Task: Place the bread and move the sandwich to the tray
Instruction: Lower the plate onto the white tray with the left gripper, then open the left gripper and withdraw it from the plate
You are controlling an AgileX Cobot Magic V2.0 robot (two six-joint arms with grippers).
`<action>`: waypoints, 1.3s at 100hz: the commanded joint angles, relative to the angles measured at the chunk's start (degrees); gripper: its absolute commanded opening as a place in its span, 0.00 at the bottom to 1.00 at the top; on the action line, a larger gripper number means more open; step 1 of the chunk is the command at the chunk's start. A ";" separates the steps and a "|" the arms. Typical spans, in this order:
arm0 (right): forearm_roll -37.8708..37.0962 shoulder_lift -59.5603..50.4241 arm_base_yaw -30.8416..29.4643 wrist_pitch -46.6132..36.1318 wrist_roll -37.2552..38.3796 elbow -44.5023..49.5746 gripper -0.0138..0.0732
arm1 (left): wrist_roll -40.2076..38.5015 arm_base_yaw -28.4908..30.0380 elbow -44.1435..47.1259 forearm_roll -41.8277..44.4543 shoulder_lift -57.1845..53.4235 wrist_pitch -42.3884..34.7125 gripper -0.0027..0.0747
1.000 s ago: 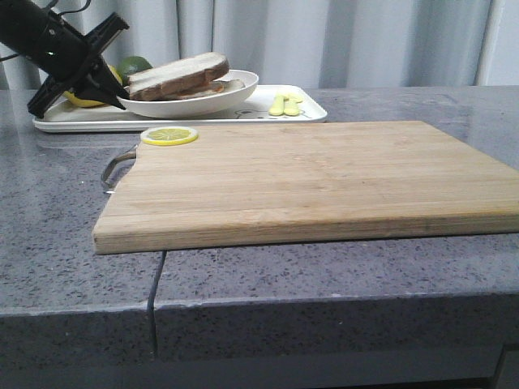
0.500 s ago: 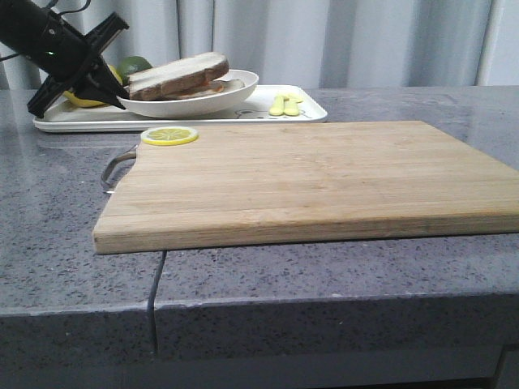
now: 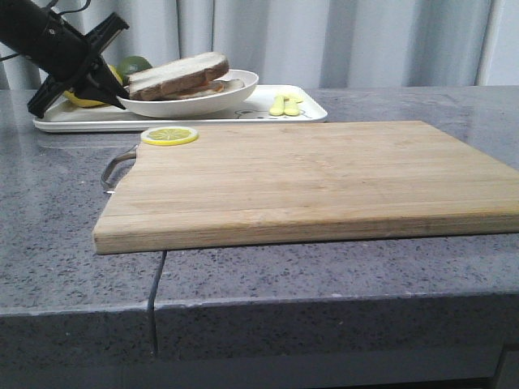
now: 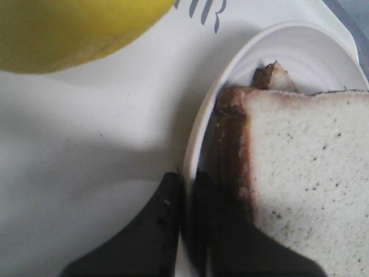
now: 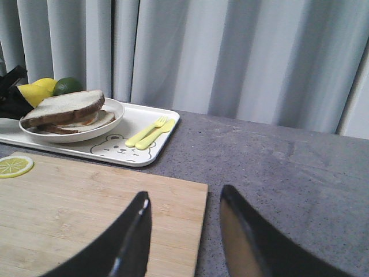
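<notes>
The left end effector seems clamped on the plate rim of the sandwich, which sits on the tray. The right end effector hangs apart.

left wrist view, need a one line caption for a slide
Left gripper pinching the rim of the white plate that holds the sandwich, set on the tray beside a lemon.

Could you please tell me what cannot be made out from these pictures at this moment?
- Egg inside the sandwich: front view, hidden by the top slice and plate rim.
- Right pincer: absent from the front view; fingertips blurred in the wrist picture.
- Lime: front view, partly behind the left pincer.
</notes>
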 commanded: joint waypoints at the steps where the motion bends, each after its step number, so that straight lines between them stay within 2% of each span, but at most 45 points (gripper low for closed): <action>1: -2.17 0.06 -0.20 1.28 0.08 -1.65 0.51 | -0.43 -0.28 -2.29 -3.87 -4.05 -1.61 0.01; 29: -2.17 0.06 -0.20 1.28 0.08 -1.65 0.51 | -0.43 -0.28 -2.29 -3.87 -4.05 -1.61 0.02; 53: -2.17 0.06 -0.20 1.28 0.08 -1.65 0.51 | -0.43 -0.28 -2.29 -3.97 -4.05 -1.61 0.23; 68: -2.17 0.06 -0.20 1.28 0.08 -1.65 0.51 | -0.43 -0.28 -2.29 -4.75 -4.05 -1.61 0.31; 107: -2.17 0.06 -0.20 1.28 0.08 -1.65 0.51 | -0.51 -0.28 -2.40 -4.89 -4.40 -0.89 0.32; 130: -2.17 0.06 -0.20 1.26 0.08 -1.65 0.51 | -4.89 -0.28 -6.36 4.71 -4.53 2.76 0.32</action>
